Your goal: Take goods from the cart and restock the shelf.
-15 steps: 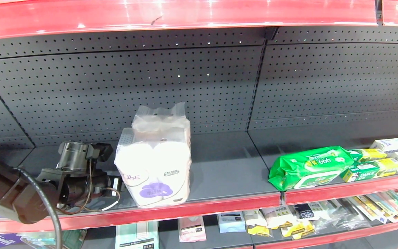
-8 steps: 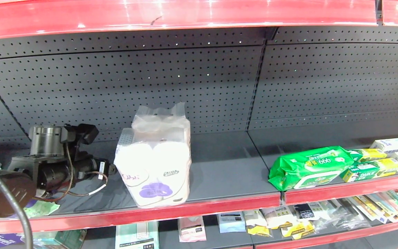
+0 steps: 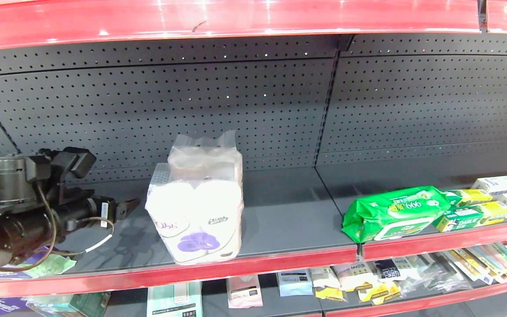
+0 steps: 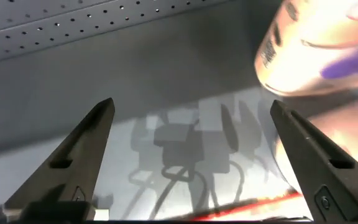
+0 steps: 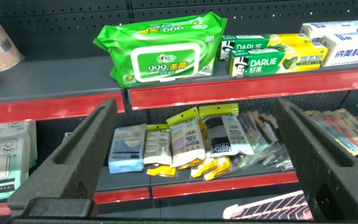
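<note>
Trouble here would be a sideways swing: your left end effector (image 4: 191,104), spread and empty, sits just left of the toilet-paper pack (image 3: 196,211) at the near edge of the shelf (image 3: 288,220), so clipping could tip it off.

A dark grey perforated back panel (image 3: 192,101) is running behind the shelf (image 3: 280,220), with two slanting seams (image 3: 326,110) splitting it into 3 bays. Red front strips (image 3: 280,260) are edging each level, and the glossy red overhead strip (image 3: 236,17) is catching bright spots of light.
</note>
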`<state>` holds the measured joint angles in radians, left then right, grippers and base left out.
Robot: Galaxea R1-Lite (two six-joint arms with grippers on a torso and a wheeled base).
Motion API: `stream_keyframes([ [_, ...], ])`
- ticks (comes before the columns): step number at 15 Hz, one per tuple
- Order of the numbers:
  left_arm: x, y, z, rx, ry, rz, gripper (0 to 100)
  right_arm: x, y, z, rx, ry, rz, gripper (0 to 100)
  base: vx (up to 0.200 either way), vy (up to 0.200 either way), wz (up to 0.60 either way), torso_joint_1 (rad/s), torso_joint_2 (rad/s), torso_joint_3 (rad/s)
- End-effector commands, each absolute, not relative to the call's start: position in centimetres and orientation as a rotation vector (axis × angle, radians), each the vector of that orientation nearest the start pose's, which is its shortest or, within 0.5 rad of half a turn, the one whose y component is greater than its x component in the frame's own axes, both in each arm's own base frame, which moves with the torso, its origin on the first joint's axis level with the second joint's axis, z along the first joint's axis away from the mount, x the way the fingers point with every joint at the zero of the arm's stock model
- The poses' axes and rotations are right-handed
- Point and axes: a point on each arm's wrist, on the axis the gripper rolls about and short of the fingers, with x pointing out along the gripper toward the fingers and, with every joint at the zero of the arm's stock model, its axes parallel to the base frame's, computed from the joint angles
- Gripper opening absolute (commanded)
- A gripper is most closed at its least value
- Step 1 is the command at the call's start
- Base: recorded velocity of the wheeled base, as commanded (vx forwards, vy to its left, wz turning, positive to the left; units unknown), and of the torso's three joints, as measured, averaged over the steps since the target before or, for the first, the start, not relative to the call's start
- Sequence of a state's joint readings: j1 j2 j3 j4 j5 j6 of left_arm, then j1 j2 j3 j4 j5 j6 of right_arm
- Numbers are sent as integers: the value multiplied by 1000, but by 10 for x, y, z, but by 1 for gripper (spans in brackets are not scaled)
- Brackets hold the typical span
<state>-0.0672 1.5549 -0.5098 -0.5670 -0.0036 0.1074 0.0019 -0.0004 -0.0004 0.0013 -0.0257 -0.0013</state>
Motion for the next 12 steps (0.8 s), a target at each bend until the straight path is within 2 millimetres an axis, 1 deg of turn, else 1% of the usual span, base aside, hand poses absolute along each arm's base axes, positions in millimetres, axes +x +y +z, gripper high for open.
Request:
stream_keyframes([
  [1,203,-13,148,118,424,-96,100,-23,-1,75,-2,0,-23,100,0,0,0,0,0,0],
  [4,177,-5,159,109,352,-65,100,-23,-1,75,-2,0,-25,100,0,0,0,0,0,0],
  [6,159,-1,171,103,296,-45,100,-23,-1,76,-2,0,-25,100,0,0,0,0,0,0],
  [7,142,0,178,101,268,-46,100,-23,-1,75,-2,2,-25,100,0,0,0,0,0,0],
  [9,90,-2,186,95,229,-110,100,-23,-1,75,-2,2,-25,100,0,0,0,0,0,0],
  [10,66,-2,186,86,215,-119,100,-23,-1,75,-2,3,-23,100,0,0,0,0,0,0],
  [12,35,-2,184,34,142,-107,100,-23,-1,75,-2,2,-25,100,0,0,0,0,0,0],
])
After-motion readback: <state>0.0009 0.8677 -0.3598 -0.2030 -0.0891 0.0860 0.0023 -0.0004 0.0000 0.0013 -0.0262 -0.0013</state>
